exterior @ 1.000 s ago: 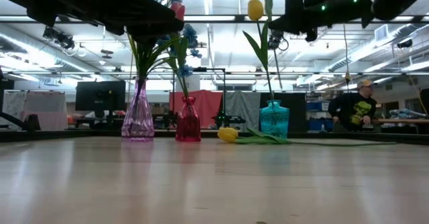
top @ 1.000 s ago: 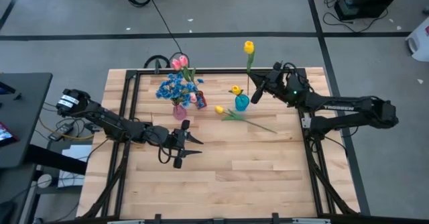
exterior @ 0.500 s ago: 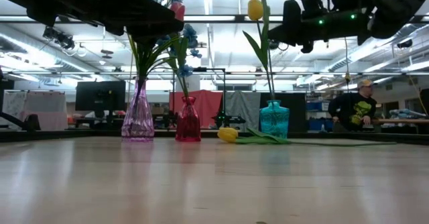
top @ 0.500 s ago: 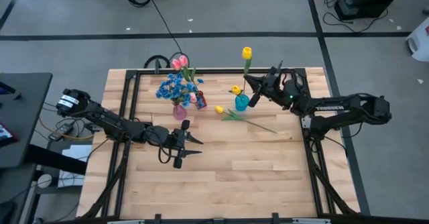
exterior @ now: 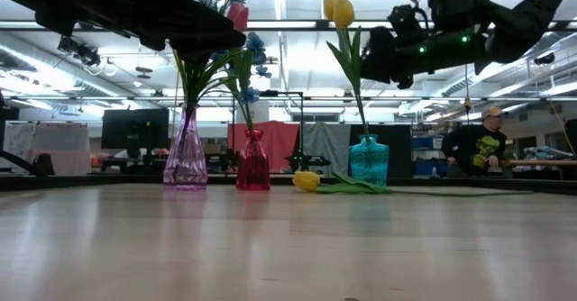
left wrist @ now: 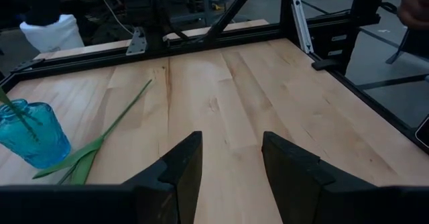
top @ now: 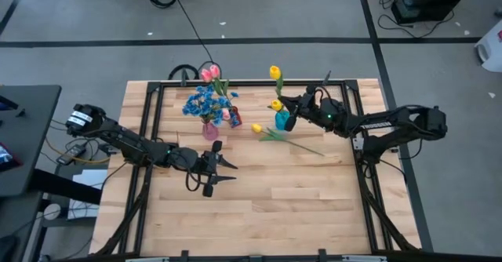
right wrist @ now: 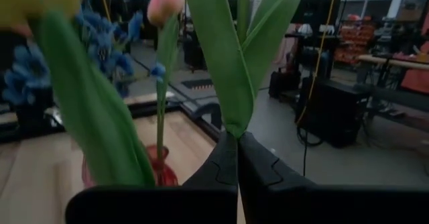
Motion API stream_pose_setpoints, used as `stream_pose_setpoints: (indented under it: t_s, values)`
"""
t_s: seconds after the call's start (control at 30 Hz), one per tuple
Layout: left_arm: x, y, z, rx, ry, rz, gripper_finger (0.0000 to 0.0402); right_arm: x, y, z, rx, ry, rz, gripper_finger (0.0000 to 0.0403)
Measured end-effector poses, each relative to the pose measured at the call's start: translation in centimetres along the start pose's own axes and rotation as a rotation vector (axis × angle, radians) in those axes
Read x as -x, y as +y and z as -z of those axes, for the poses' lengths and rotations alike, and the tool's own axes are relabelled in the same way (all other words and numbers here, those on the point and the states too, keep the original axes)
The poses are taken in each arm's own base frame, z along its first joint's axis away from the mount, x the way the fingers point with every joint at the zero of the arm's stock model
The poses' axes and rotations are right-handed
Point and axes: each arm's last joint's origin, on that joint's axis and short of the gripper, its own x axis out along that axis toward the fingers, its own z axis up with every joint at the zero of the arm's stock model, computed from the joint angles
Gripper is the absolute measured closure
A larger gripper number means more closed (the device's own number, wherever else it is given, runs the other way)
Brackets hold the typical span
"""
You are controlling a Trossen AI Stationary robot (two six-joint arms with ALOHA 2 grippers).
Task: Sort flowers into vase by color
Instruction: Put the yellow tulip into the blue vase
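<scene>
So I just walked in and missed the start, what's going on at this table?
The right gripper is shut on a yellow tulip, holding its stem above the teal vase, which already holds one. Another yellow tulip lies on the table. The left gripper waits open mid-table.

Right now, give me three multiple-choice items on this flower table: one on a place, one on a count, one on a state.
1. Where is the loose yellow tulip?
A. lying on the table beside the teal vase
B. in the pink vase
C. held by the left pincer

2. How many vases stand on the table?
A. one
B. two
C. three

3. The right pincer is
A. open and empty
B. shut on a tulip stem
C. out of view

Key: 1 A, its bloom and stem lie flat there. 2 C, the low view shows pink, red and teal. 3 B, the right wrist view shows the fingers pinching it.
</scene>
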Motion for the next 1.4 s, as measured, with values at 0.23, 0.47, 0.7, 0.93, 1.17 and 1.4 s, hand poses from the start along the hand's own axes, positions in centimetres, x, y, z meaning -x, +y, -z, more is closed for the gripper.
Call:
stream_pose_setpoints:
  t_s: [0.23,0.47,0.7,0.93,1.17,1.4]
  values:
    - [0.0,0.0,0.0,0.000,0.002,0.000,0.0238,-0.4,0.1,1.4,0.015,0.083,0.005,0.0381]
    - [0.0,0.0,0.0,0.000,0.002,0.000,0.0238,0.1,0.0,1.9,0.035,0.181,0.017,0.0324]
    - [0.0,0.0,0.0,0.000,0.002,0.000,0.0238,2.5,-0.5,0.2,0.045,0.248,0.030,0.0273]
    - [0.0,0.0,0.0,-0.001,0.002,0.000,0.0238,5.5,-0.2,0.2,-0.054,0.483,0.033,0.0269]
    - [0.0,0.0,0.1,0.002,0.006,0.000,0.0238,6.3,2.5,3.6,-0.125,0.792,-0.036,0.0273]
    - [0.0,0.0,0.0,0.003,-0.002,0.000,0.0238,5.4,4.6,6.3,-0.073,0.914,0.009,0.0274]
